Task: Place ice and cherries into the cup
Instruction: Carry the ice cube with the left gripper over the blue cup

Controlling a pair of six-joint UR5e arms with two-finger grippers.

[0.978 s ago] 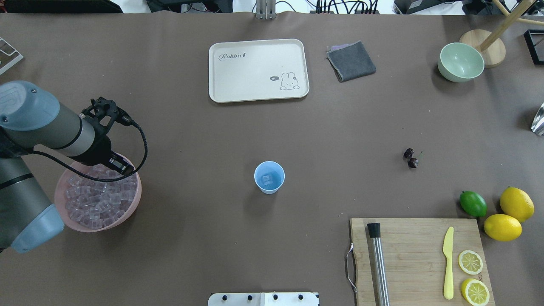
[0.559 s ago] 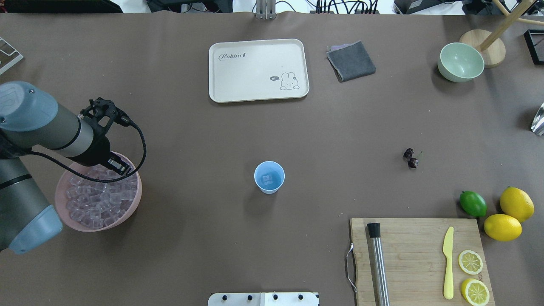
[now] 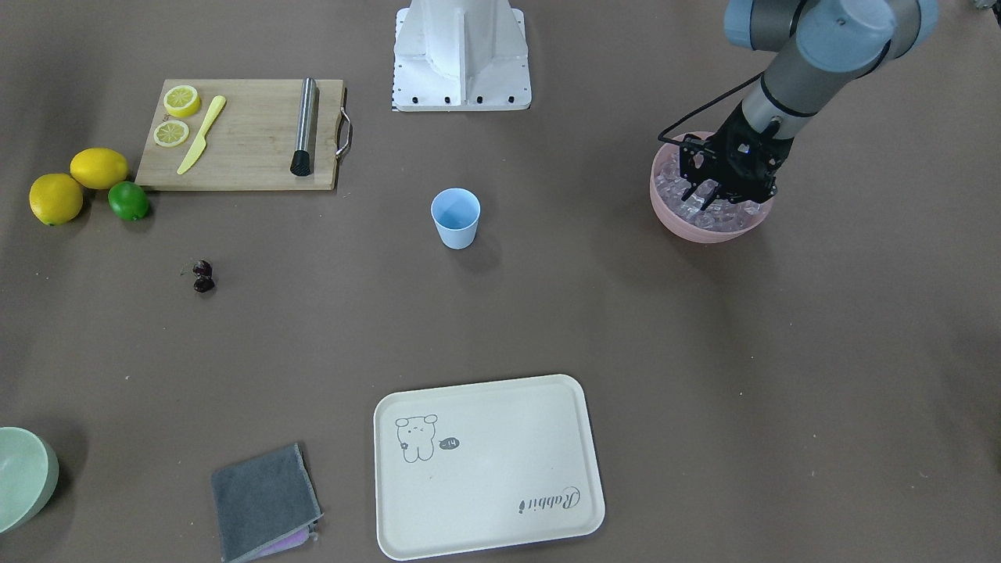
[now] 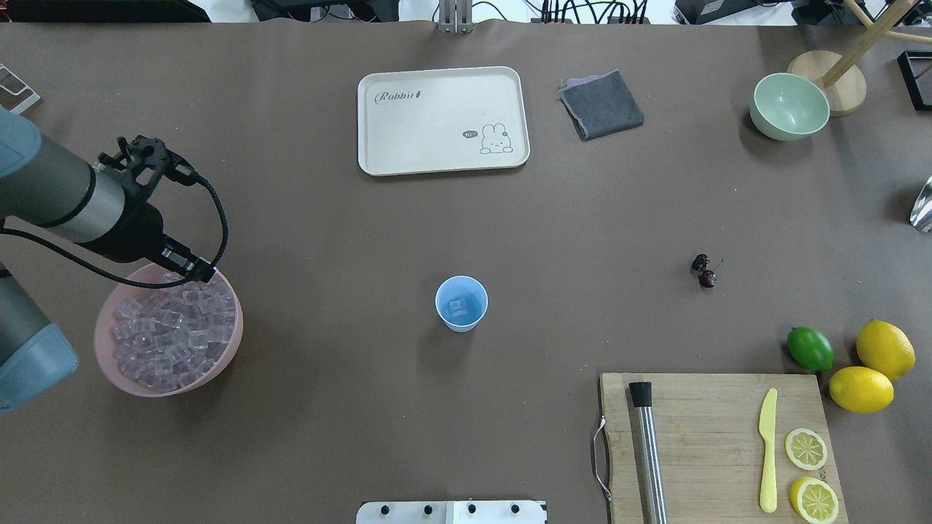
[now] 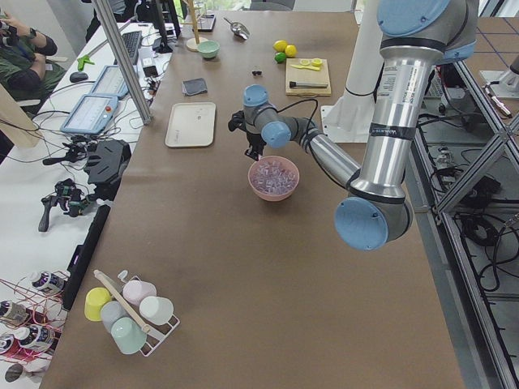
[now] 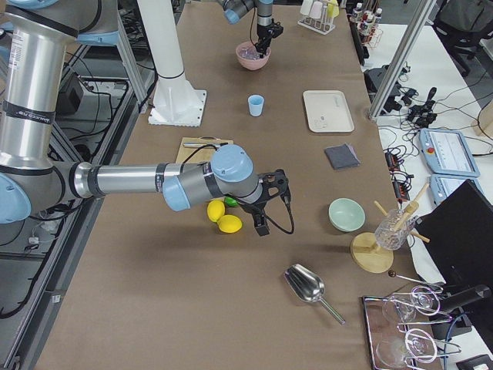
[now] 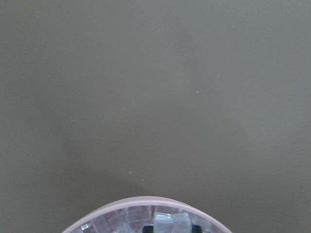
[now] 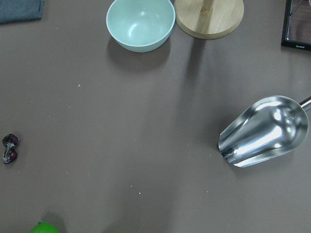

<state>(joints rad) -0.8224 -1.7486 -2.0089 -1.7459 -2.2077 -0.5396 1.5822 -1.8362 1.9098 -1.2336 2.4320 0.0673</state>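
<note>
Lifted left gripper [image 4: 198, 275] since a second ago, over far rim of pink bowl [image 4: 171, 391]. Front-facing: holds fingertips above ice [image 3: 674, 186]; spread or clamped, cannot tell. Overhead: shows one cube inside cup [image 4: 461, 326], cherries [image 4: 703, 271] well apart on table [image 4: 328, 218]. Right side: leaves fingers of right gripper [image 6: 260, 225] too small to judge.

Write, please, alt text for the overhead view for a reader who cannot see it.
The left gripper hangs over the far rim of a pink bowl of ice; the blue cup, ice inside, stands mid-table, cherries lying to its right.
</note>
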